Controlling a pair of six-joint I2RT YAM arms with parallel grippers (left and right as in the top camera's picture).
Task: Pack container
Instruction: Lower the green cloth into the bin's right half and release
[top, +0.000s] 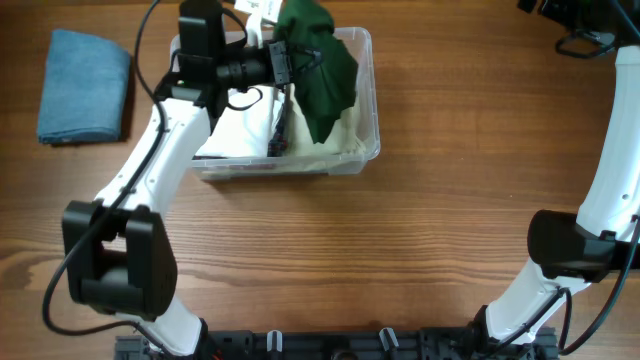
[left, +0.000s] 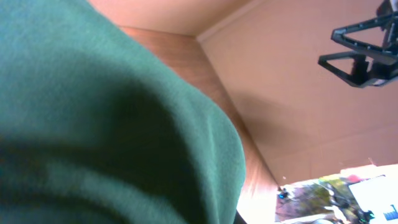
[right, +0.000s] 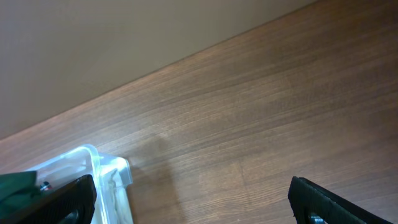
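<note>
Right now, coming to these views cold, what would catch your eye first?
The green cloth hanging from the left gripper over the clear container; it also fills the left wrist view. Next, the folded blue towel on the table at far left, and the white fabric already in the container.

No text, brand, number or sign can be read in any view. Nothing legible is seen on the clear rectangular plastic container (top: 372, 100), and a blurred white panel (left: 378, 194) is too indistinct to be read.
</note>
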